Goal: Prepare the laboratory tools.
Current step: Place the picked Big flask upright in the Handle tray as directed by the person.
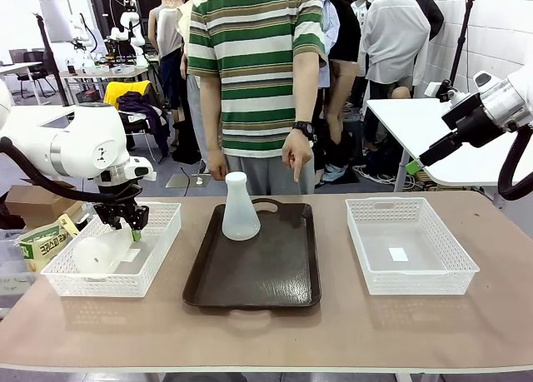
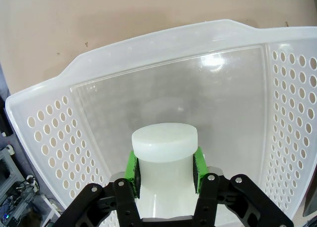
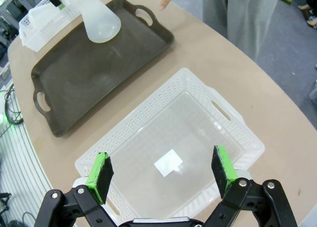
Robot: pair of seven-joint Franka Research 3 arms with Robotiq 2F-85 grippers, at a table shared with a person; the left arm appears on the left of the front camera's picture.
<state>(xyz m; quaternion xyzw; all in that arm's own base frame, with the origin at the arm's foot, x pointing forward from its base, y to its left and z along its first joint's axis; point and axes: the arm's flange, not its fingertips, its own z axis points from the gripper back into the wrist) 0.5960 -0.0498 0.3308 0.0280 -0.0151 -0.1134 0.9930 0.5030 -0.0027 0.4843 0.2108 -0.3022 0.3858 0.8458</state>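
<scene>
**Left gripper holds a flask by the neck inside the left basket**

In the front view we see the left gripper [image 1: 133,225] lowered into the white perforated plastic basket [image 1: 162,253] at the table's 9 o'clock side. Its jaws are clamped on the neck of a translucent frosted-white conical flask [image 1: 96,254], which lies on its side in that basket. In the left wrist view the green pads [image 2: 131,168] press both sides of the flask's neck [image 2: 164,160], with the neck's flat rim facing sideways across the basket.

A second frosted-white conical flask [image 1: 240,207] stands upright on the dark brown rectangular tray [image 1: 266,270] at the table's centre, towards the tray's 11 o'clock corner. A person in a green-striped shirt stands at 12 o'clock, one hand [image 1: 296,157] pointing down above the tray's far edge.

The right gripper [image 3: 162,173] hovers with its jaws spread wide and holding nothing, above a second white perforated plastic basket [image 3: 233,133] at 3 o'clock. A small white label [image 3: 168,163] lies on that basket's floor.
</scene>
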